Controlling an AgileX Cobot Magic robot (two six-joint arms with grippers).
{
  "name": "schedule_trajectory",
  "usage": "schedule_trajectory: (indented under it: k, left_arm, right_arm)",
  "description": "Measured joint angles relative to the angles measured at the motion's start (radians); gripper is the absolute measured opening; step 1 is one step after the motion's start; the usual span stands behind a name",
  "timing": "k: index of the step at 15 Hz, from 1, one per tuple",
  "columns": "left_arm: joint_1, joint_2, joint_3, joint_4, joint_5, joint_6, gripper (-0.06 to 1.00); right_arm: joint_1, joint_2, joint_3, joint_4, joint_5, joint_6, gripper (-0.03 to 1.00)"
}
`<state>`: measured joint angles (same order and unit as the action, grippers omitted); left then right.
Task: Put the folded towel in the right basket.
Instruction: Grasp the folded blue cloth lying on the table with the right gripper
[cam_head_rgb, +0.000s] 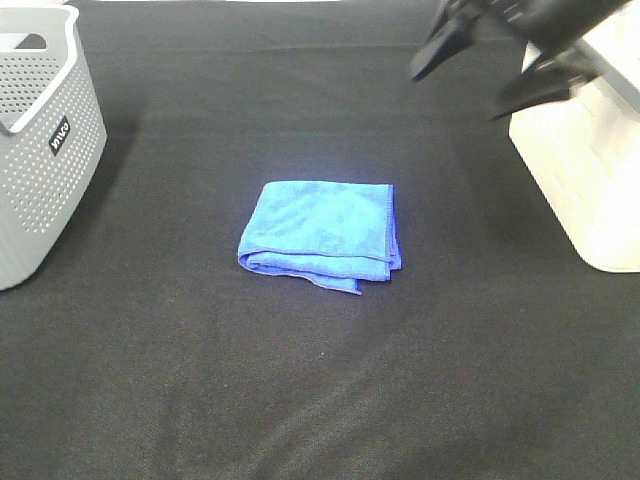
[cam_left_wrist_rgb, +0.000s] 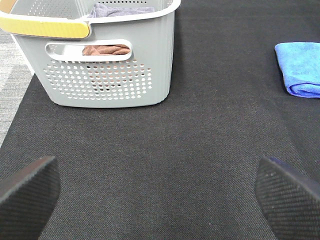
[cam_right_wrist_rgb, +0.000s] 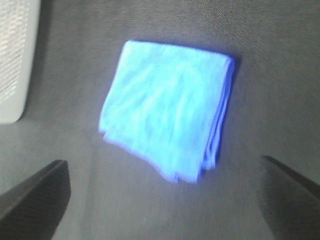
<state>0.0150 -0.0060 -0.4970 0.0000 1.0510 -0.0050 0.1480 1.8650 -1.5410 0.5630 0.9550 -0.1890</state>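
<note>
Right jaws are standing wide open, gripping nothing, hanging above the tabletop (cam_head_rgb: 300, 400). Folded towel (cam_right_wrist_rgb: 165, 107) is lying flat just ahead of them, untouched; right basket (cam_head_rgb: 590, 170) is sitting close beside them. Left jaws likewise gaping, empty. Step: approaching for pickup. Next: lowering to straddle the towel's stacked edge, then closing.

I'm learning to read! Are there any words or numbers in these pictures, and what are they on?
Black label on the grey basket: white letters, too small and tilted to read for sure.
Blue towel and white basket: no writing shows.
</note>
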Motion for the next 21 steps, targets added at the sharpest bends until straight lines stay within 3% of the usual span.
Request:
schedule_trajectory:
  k: [3,11,15,17,18,20,21]
  left_arm:
    - [0.0,0.0,0.0,0.0,0.0,0.0,0.99]
    - [0.0,0.0,0.0,0.0,0.0,0.0,0.99]
    - [0.0,0.0,0.0,0.0,0.0,0.0,0.99]
    - [0.0,0.0,0.0,0.0,0.0,0.0,0.99]
    - [0.0,0.0,0.0,0.0,0.0,0.0,0.99]
    - [0.0,0.0,0.0,0.0,0.0,0.0,0.99]
    - [0.0,0.0,0.0,0.0,0.0,0.0,0.99]
  right_arm:
    - [0.0,0.273,-0.198,0.015,0.068,0.051,0.96]
    - [0.013,0.513,-0.229,0.012,0.08,0.114,0.96]
    - [0.123,0.554,-0.254,-0.008,0.056,0.158,0.95]
    - [0.183,0.572,-0.262,0.044,0.013,0.167,0.93]
    - [0.217,0.582,-0.262,0.095,-0.022,0.167,0.89]
    - [0.276,0.6,-0.262,0.148,-0.101,0.154,0.68]
    - [0.285,0.607,-0.262,0.15,-0.115,0.15,0.37]
